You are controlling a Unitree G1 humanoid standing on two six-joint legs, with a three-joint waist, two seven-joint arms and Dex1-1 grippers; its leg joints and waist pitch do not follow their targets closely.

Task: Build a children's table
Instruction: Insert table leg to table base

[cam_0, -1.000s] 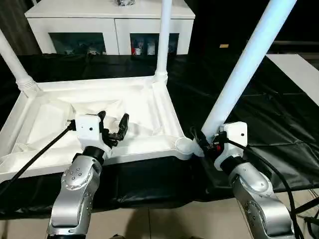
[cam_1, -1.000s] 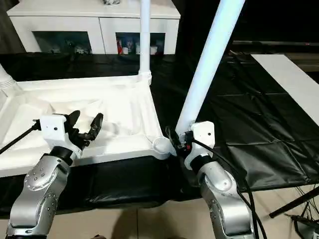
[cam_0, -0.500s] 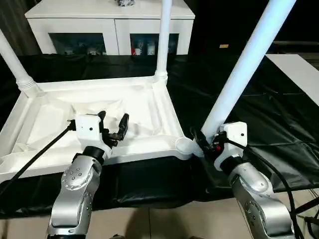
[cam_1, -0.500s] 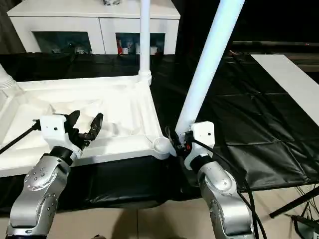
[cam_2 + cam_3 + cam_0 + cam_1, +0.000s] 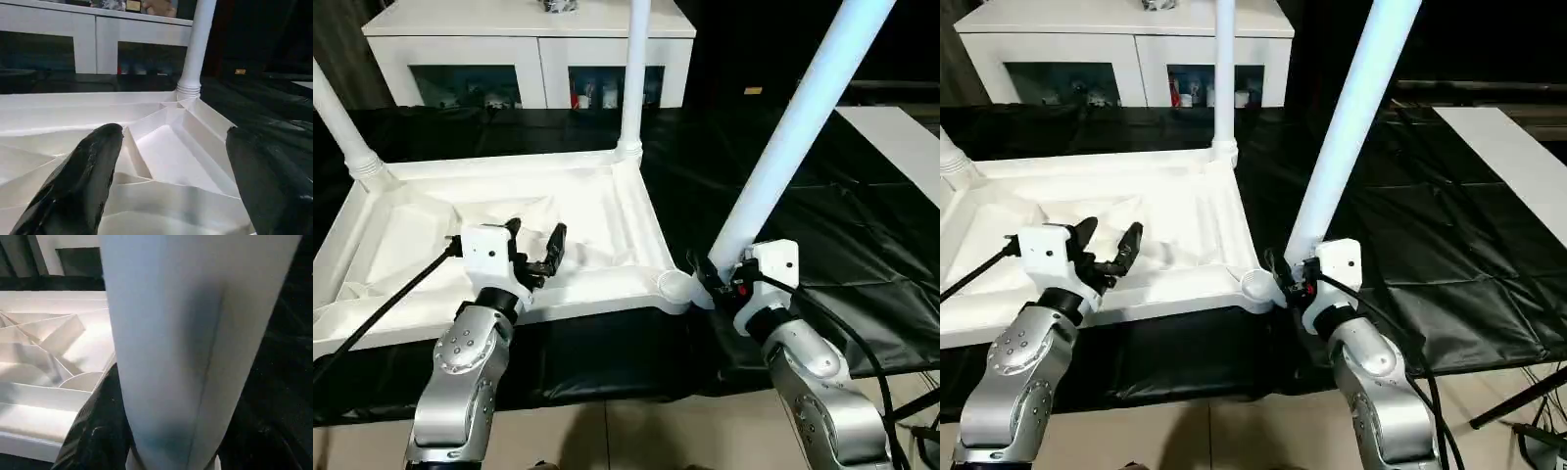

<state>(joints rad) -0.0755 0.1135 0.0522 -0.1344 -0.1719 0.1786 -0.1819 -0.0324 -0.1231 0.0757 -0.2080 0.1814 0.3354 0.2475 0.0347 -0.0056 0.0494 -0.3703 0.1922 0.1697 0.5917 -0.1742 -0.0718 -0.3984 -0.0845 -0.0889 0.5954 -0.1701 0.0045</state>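
Children's table: upside down, one leg in hand

Children's table (image 5: pixel 509 225) lies inverted at centre-left on the black surface (image 5: pixel 862 235); right pincer (image 5: pixel 713 276) clamps a tilted leg (image 5: pixel 793 132) beside the near-right socket (image 5: pixel 674 286); left pincer (image 5: pixel 536 251) hovers wide open, empty; behind, two legs stand socketed.

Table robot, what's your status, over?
Left gripper open over tabletop. Right gripper holds third leg, tilted beside empty corner socket. Nothing blocking.
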